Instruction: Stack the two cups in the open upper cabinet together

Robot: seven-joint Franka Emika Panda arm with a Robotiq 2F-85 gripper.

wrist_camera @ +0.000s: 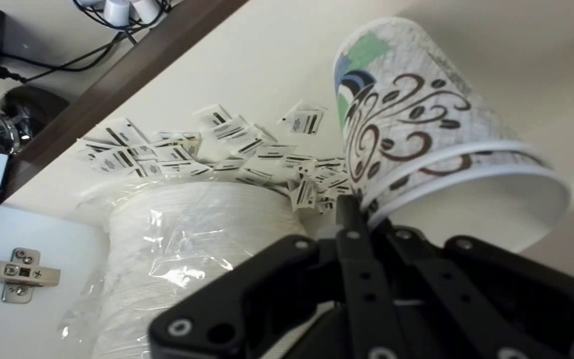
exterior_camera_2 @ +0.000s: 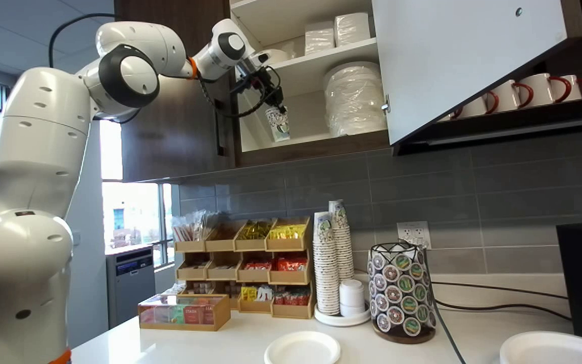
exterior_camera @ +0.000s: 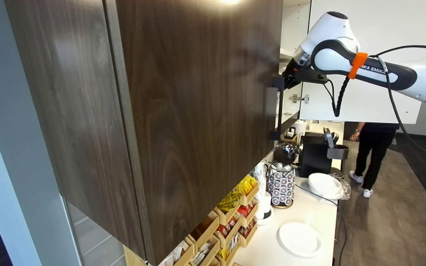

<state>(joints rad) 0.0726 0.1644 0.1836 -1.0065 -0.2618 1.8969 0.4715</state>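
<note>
1. Nearest the wrist camera, the gripper [wrist_camera: 366,214] is clamped at the rim of two cups [wrist_camera: 419,119]; whether both rims are pinched cannot be told.
2. The cups are nested, one inside the other, so that two rims are shown close together. They are tilted, and their mouths are turned toward the lower right of the wrist view.
3. In an exterior view, the cups are held beneath the gripper, bases lowermost, within the open upper cabinet [exterior_camera_2: 316,147]. Whether the cabinet floor [wrist_camera: 247,65] is touched by them cannot be told.
4. Past the cups, small printed packets [wrist_camera: 257,149] are scattered over the cabinet floor, next to a tall white stack [wrist_camera: 202,214] wrapped in clear plastic.
5. On the shelf [exterior_camera_2: 326,54] above, two white wrapped bundles [exterior_camera_2: 351,29] are set side by side.
6. Lower down, below the cabinet, on the tabletop [exterior_camera_2: 235,344] are arranged a tiered wooden rack [exterior_camera_2: 287,245], columns of paper cups [exterior_camera_2: 326,273], a pod holder [exterior_camera_2: 402,293] and a white plate [exterior_camera_2: 302,349].
7. Farthest off, in an exterior view, a person [exterior_camera: 374,147] in dark trousers is seen on the floor [exterior_camera: 394,188], the upper body being hidden by the white cabinet door [exterior_camera: 379,29].
</note>
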